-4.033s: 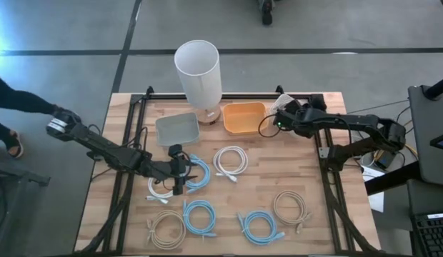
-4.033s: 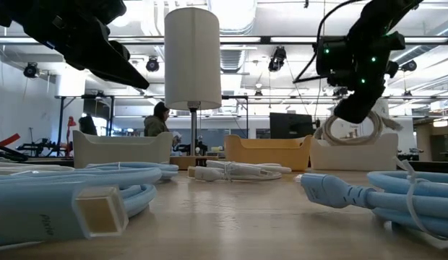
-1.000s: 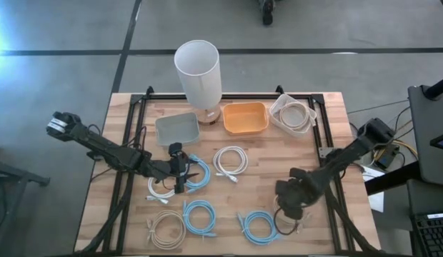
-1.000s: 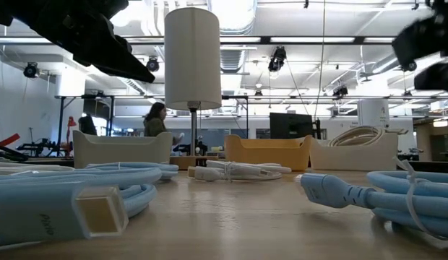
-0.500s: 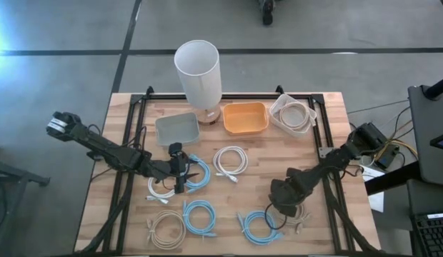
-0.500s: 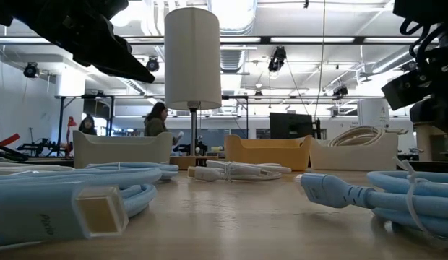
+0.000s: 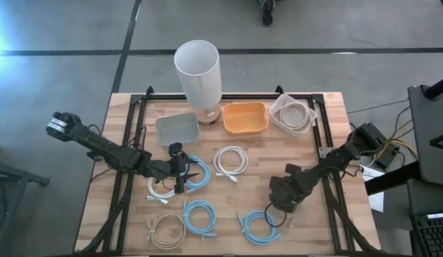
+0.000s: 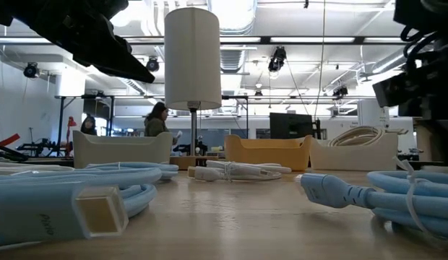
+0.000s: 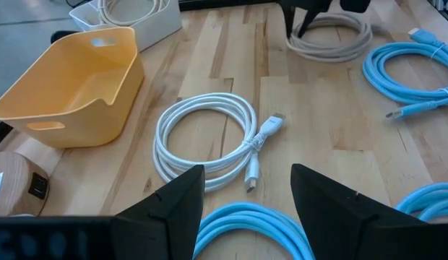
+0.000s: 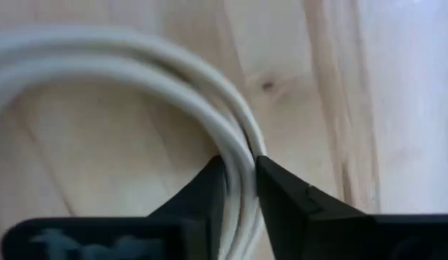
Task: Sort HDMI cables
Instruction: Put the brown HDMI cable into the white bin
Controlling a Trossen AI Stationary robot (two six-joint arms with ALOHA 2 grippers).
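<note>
Several coiled HDMI cables lie flat on the wooden table: a white one (image 7: 231, 160) at the middle, light blue ones (image 7: 199, 216) (image 7: 259, 226) and a beige one (image 7: 166, 227) near the front. My right gripper (image 7: 282, 201) points down at the front right, shut on another beige coil (image 9: 332, 43) and covering most of it from above. My left gripper (image 7: 180, 175) hangs open left of the middle, above a light blue coil (image 7: 198, 173) and a white coil (image 7: 161, 190), touching nothing. My right gripper pinches the strands of the beige coil's loop (image 10: 235, 133) between its two fingers (image 10: 282, 191). It comes from above, pointing down, and the fingers stand across the strands. The coil lies flat on the table.
At the far edge stand a grey bin (image 7: 177, 128), an orange bin (image 7: 245, 118) and a white bin (image 7: 293, 114) holding a beige cable. A white lamp (image 7: 198, 71) stands between the grey and orange bins. Black frame rails run along both table sides.
My right gripper has sunk toward the table and moved far toward the front edge, onto the beige coil at the front right. The coils on the table lie as before.
</note>
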